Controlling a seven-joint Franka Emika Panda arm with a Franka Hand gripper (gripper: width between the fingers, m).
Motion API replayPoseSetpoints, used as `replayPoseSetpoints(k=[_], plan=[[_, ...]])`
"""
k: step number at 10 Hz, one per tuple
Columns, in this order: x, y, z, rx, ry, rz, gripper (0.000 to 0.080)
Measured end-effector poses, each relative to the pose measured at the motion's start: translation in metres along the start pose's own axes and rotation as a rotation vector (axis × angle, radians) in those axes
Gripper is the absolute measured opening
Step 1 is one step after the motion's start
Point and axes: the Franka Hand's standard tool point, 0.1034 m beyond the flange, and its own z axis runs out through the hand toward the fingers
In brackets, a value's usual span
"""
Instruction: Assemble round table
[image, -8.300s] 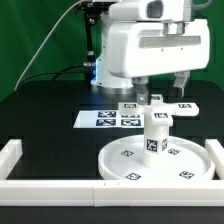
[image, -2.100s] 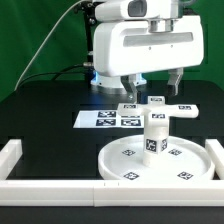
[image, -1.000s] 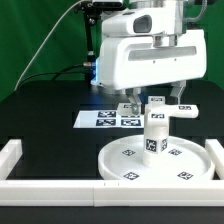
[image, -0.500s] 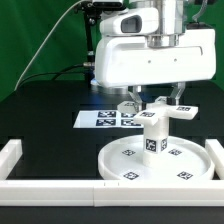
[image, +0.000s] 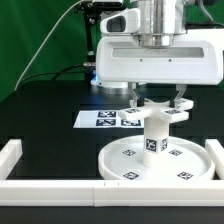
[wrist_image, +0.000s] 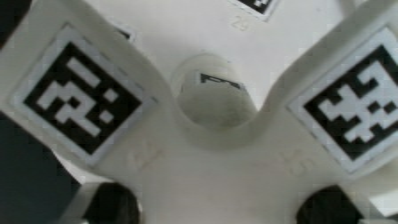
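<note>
The large round disc (image: 120, 160) lies flat at the front with the short cylindrical leg (image: 154, 137) standing upright at its middle. The X-shaped cross base (image: 166, 110) sits on top of the leg. My gripper (image: 157, 102) is low over the cross base, closed on its hub, with one finger on each side of it. In the wrist view the cross base (wrist_image: 214, 100) fills the frame, showing its tagged arms and the notch between two of them. My gripper (wrist_image: 217, 205) straddles the hub, and the dark fingertips (wrist_image: 116, 200) show at either side. They grip it.
The marker board (image: 103, 118) lies on the black table at the exterior view's left of the cross base. White rails border the work area at the left (image: 12, 155), front (image: 60, 186) and right (image: 215, 150).
My gripper has come down from above until its fingers closed on the cross base. The cross base has turned on top of the leg; the disc and leg have hardly moved.
</note>
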Motion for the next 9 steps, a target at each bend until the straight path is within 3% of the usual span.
replayPoseSetpoints(k=[3,6,7,8,9], plan=[[-0.0008,0.0002,-0.0002,-0.001,-0.022,0.374,0.0436],[-0.0007,0.0014,-0.0010,0.002,-0.042,0.588,0.0437],[-0.0013,0.0006,-0.0008,0.003,-0.043,0.618,0.0512],[-0.0018,0.0002,-0.0004,0.003,-0.044,0.625,0.0512],[-0.0016,0.0000,-0.0009,0.003,-0.043,0.590,0.0605]])
